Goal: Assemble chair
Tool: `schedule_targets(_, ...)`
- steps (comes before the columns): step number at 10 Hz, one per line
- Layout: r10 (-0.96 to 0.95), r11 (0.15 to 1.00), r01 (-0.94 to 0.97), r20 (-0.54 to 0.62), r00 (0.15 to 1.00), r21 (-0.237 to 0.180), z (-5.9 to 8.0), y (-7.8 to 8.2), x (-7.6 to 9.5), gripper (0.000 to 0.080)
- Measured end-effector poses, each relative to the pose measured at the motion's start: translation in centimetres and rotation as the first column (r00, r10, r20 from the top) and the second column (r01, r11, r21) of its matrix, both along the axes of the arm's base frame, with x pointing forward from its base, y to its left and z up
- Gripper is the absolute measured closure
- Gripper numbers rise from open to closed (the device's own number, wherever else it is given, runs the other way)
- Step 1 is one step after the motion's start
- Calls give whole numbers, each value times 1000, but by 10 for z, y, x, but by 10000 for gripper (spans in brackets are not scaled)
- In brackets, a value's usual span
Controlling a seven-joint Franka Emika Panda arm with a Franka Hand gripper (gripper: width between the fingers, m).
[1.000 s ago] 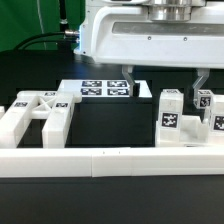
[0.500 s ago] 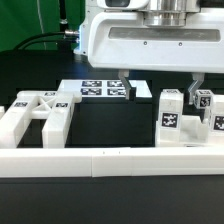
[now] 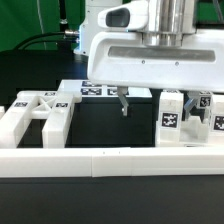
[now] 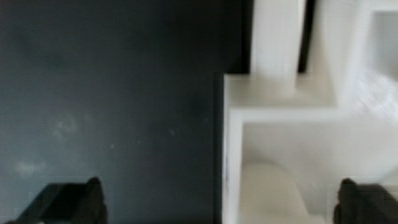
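Note:
The chair's white tagged parts lie loose on the black table. The X-braced frame (image 3: pixel 40 112) is at the exterior view's left. Short posts (image 3: pixel 170 118) (image 3: pixel 206 104) stand at its right. My gripper (image 3: pixel 160 106) is open wide and low over the posts: one finger (image 3: pixel 123 103) hangs over bare table, the other (image 3: pixel 198 110) is among the posts. In the wrist view a white chair piece (image 4: pixel 294 120) fills one half between the dark fingertips (image 4: pixel 71 200) of the gripper (image 4: pixel 217 205). The fingers do not touch it.
The long low white border wall (image 3: pixel 100 160) runs along the front. The marker board (image 3: pixel 95 90) lies flat behind the gripper. Cables and a green backdrop are at the back left.
The gripper has come down toward the table and the posts, staying open. The chair parts have not moved.

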State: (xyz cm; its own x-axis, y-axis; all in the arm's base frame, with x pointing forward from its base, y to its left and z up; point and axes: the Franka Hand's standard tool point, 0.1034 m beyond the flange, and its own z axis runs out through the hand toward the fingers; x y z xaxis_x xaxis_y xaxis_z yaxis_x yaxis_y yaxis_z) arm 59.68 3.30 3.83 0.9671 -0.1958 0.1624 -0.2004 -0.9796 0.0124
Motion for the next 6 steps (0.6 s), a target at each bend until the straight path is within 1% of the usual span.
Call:
schedule_targets(2,3,1000,-3,1,1000,-5,-9,2,-1,150)
schedule_targets(4,14,1000,-13,19,1000,-16,-25,4,-3,150)
schedule_targets(5,15,1000,-15,16,1000,-19,-30,3,-5,150)
schedule_targets(6,17,1000,-16,21,1000,-21,-32,4,-4,150)
